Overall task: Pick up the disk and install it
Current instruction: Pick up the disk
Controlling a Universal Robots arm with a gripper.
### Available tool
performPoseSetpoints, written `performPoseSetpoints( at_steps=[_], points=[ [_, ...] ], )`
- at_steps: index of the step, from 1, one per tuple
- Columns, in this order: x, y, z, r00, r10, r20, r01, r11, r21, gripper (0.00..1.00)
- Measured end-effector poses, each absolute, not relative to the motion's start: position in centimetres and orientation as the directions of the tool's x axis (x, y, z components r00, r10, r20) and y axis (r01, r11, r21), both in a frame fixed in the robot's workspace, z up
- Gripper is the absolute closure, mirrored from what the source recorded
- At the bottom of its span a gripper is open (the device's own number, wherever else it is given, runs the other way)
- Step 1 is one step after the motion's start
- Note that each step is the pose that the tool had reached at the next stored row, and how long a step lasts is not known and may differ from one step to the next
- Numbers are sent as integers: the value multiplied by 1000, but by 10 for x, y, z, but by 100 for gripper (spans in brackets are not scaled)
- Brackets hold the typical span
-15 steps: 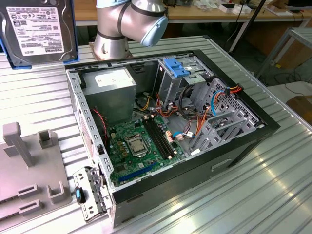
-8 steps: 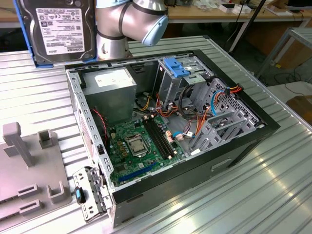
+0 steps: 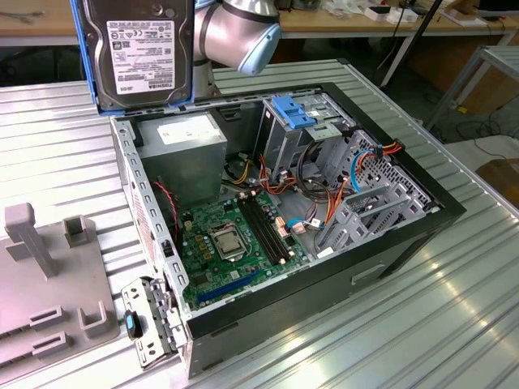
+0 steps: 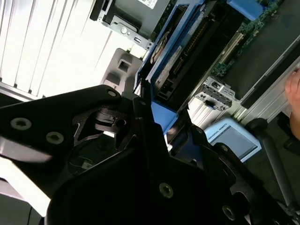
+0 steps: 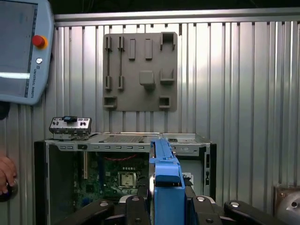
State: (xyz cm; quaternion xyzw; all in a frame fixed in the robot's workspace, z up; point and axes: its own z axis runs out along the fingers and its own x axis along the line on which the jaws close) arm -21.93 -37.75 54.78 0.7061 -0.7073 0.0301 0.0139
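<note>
- The gripper (image 5: 166,194) is closed on the disk (image 3: 138,53). In the first wrist view its black fingers (image 5: 142,197) press on either side of the bright blue rail, with the drive seen edge-on between them.
- The disk is off the table (image 3: 422,324) and carried in the air. In the exterior view it stands on edge, label face to the camera, with a blue rail down each visible side.
- Its long axis appears to run roughly up and down. The upper end is cut off by the frame, so this is a judgement.
- The disk hangs above the rear corner of the open computer case (image 3: 389,235), over the power supply (image 3: 182,150), at the exterior view's left.
- Governing relation: the drive cage (image 3: 312,134), topped by a light-blue ridged bracket (image 3: 293,111), lies to the exterior view's right of the disk and lower. The two are apart, not touching.
- The case lies on its side with the motherboard (image 3: 243,235) exposed. No part of the disk is inside it.
- A grey fixture plate (image 3: 40,267) sits on the table beside the case, at the exterior view's left.
- A teach pendant (image 5: 18,47) and a person's hand (image 5: 5,176) appear at the margin of the first wrist view, well apart from the gripper.
- Assessment: pick-up appears complete; installation is not yet done.
</note>
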Motion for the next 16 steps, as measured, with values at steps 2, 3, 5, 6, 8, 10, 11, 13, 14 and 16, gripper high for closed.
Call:
performPoseSetpoints(
  at_steps=[2,3,5,6,8,10,11,13,14,16],
  points=[
    [-216,-379,545,-4,-998,63,-1000,2,-24,63],
    [-214,-379,544,-4,-998,63,-1000,2,-24,63],
    [-211,-380,543,-5,-998,61,-1000,4,-24,63],
    [-209,-380,542,-6,-998,58,-1000,4,-24,63],
    [-205,-381,541,-7,-999,49,-1000,6,-24,63],
    [-201,-382,540,-8,-999,40,-1000,7,-24,63],
    [-199,-382,540,-9,-1000,30,-1000,8,-24,63],
    [-195,-382,540,-10,-1000,5,-1000,10,-24,63],
    [-193,-382,540,-11,-1000,-2,-1000,11,-24,63],
    [-190,-383,540,-11,-1000,-26,-1000,12,-23,63]
  ],
)
